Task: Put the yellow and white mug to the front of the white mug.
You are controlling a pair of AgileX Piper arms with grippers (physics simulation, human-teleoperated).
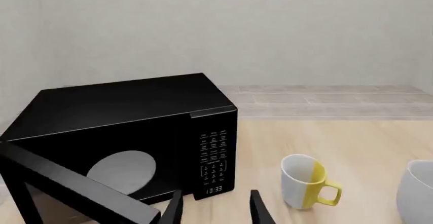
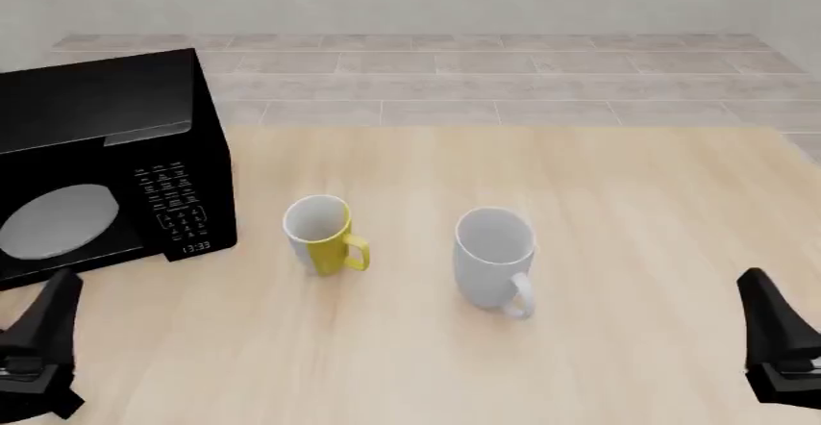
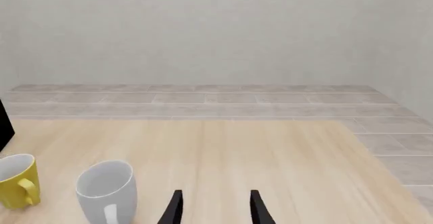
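On the pale wooden counter (image 2: pixel 616 204) the small mug with one side white, the handle side yellow and a yellow handle stood upright, a little left of the middle in the front view. Its handle pointed toward the right and the near edge. Just to its right, apart from it and not touching, stood the larger plain white mug (image 2: pixel 494 257), also upright, with its white handle turned toward the near edge. The two mugs were roughly level with each other across the counter, the white one slightly nearer the arms.

A black microwave oven with a keypad and a lit clock (image 2: pixel 115 161) sat at the far left of the counter, its door swung open; a grey round plate showed inside.

The left tool (image 1: pixel 216 209) hung low at the near left corner, its two dark fingers spread apart with nothing between them. The right tool (image 3: pixel 215 208) sat at the near right corner, likewise parted and empty. Both were well apart from the mugs.
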